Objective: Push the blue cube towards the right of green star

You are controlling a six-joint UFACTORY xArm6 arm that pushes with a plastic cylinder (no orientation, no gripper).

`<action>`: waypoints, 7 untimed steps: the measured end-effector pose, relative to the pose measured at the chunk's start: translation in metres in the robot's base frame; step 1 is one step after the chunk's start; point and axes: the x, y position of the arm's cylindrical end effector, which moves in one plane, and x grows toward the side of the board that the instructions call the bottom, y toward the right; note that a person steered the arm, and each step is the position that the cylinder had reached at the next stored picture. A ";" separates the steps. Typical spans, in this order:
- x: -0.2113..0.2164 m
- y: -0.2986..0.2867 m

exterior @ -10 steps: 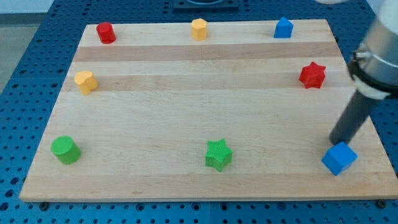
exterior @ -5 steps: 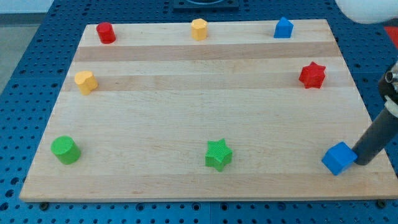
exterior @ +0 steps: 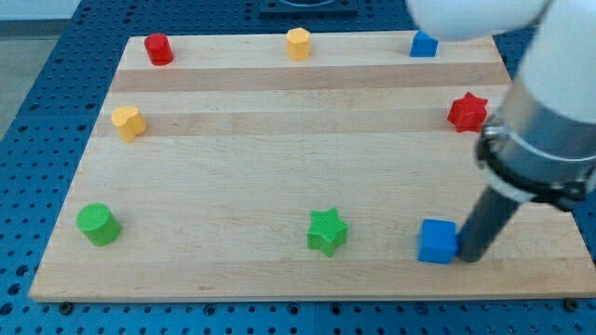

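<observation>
The blue cube lies near the view's bottom edge of the wooden board, right of the green star with a gap of about two blocks' width between them. My tip rests against the cube's right side. The rod rises up and to the right into the arm's body, which covers the board's right part.
A red star sits at the right, partly next to the arm. A blue block, an orange block and a red block line the top. A yellow block and a green cylinder are at the left.
My tip went around to the cube's right side and pushed it left, from the board's bottom right corner toward the green star. The other blocks have not moved.
</observation>
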 end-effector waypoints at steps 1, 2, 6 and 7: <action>0.002 -0.045; -0.010 -0.050; -0.166 0.126; -0.188 0.158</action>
